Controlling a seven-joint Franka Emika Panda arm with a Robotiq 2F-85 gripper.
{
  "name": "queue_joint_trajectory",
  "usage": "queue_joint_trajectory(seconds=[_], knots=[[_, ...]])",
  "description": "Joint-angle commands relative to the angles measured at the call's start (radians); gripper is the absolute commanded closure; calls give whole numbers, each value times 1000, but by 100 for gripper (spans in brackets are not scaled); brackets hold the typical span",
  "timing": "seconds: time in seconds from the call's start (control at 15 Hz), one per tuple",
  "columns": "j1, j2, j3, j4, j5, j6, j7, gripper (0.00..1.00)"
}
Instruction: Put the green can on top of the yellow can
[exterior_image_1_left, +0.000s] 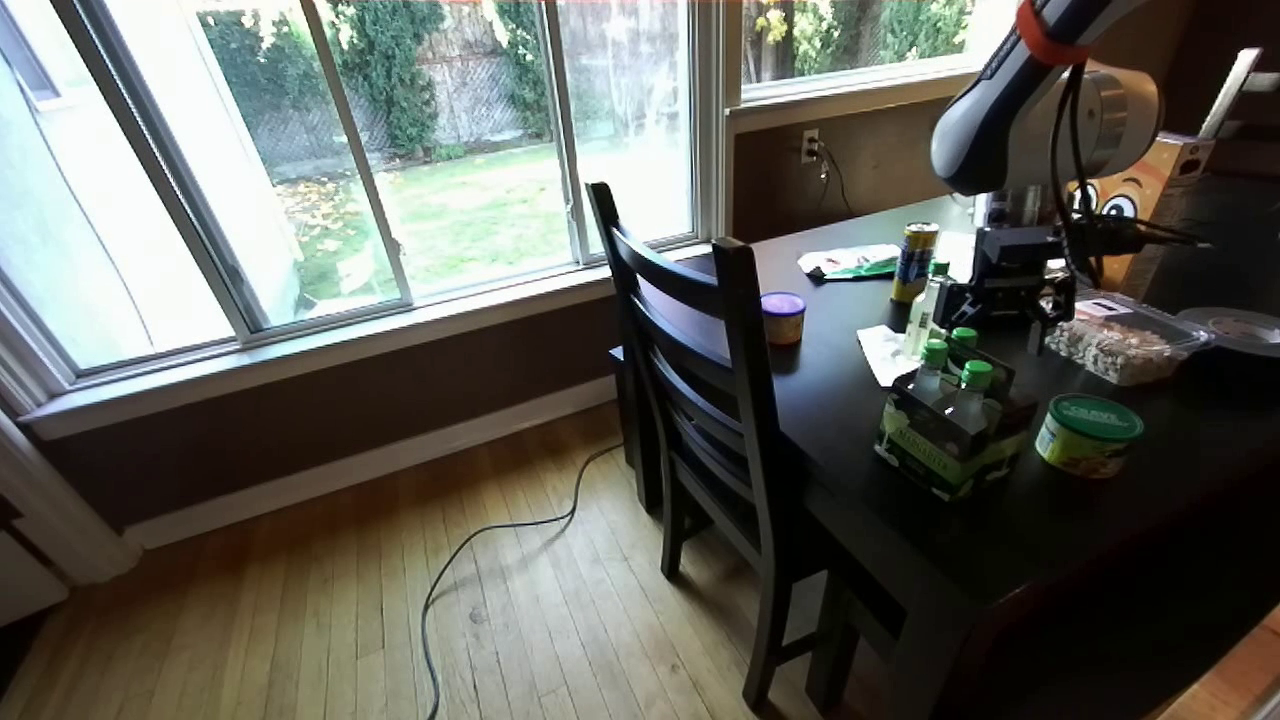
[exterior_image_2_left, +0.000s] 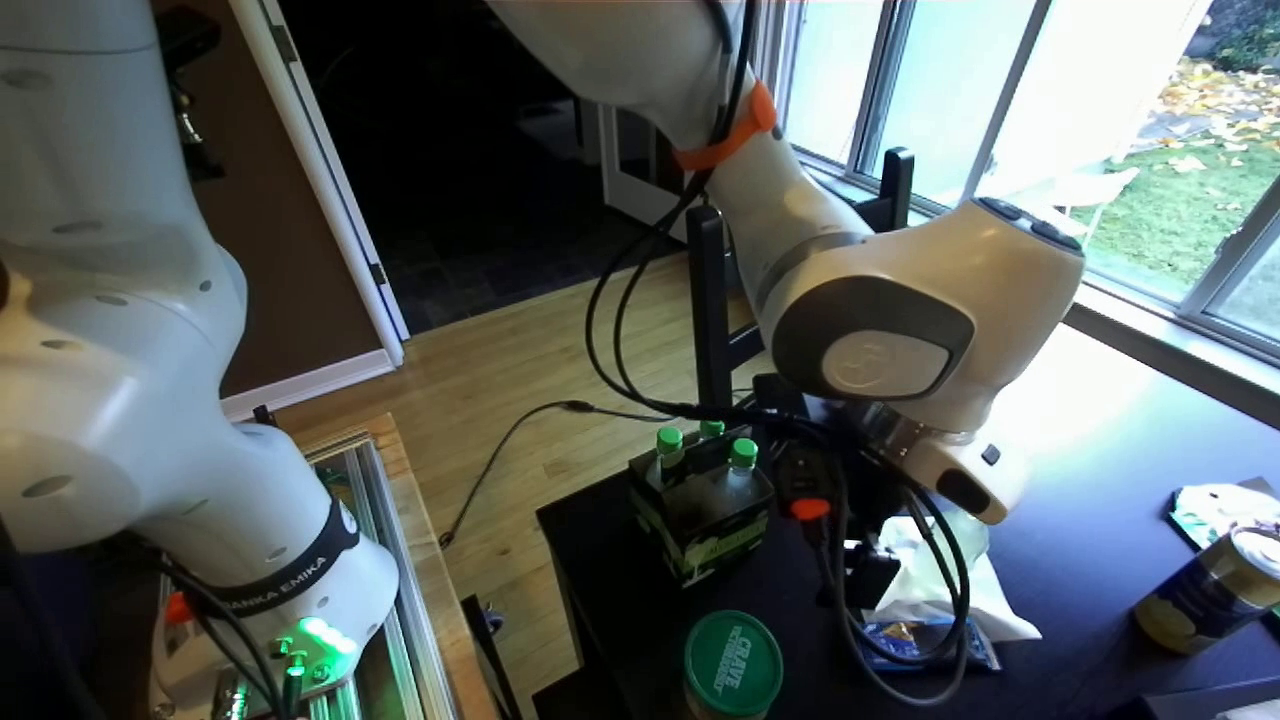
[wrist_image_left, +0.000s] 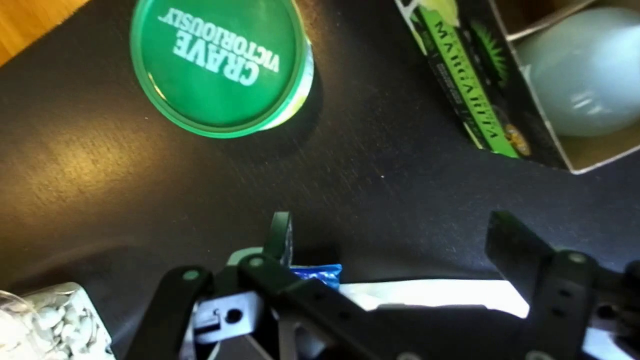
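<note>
The green can, a short tub with a green lid (exterior_image_1_left: 1096, 415), stands upright on the dark table. It also shows in an exterior view (exterior_image_2_left: 733, 663) and at the upper left of the wrist view (wrist_image_left: 220, 65). A tall yellow and dark blue can (exterior_image_1_left: 912, 265) stands farther back, also at the right of an exterior view (exterior_image_2_left: 1205, 595). A short yellow-orange tub with a purple lid (exterior_image_1_left: 783, 320) stands by the chair. I cannot tell which of these two is the yellow can. My gripper (exterior_image_1_left: 995, 320) is open and empty above the table, apart from the green can; its fingers frame the wrist view's lower part (wrist_image_left: 392, 240).
A black Margarita carton with green-capped bottles (exterior_image_1_left: 950, 450) stands beside the green can. A loose bottle (exterior_image_1_left: 922, 315), white paper (exterior_image_1_left: 882, 352) and blue packet (exterior_image_2_left: 925, 640) lie near the gripper. A clear food box (exterior_image_1_left: 1130, 340) and chair (exterior_image_1_left: 745, 400) are close by.
</note>
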Motion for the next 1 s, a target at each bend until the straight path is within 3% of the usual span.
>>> queue_joint_trajectory(seconds=[0.0, 0.4, 0.93], knots=[[6, 41, -48, 24, -102, -30, 45, 0], [-43, 119, -29, 43, -103, -58, -148, 0], [-67, 182, -20, 80, -112, -100, -268, 0]])
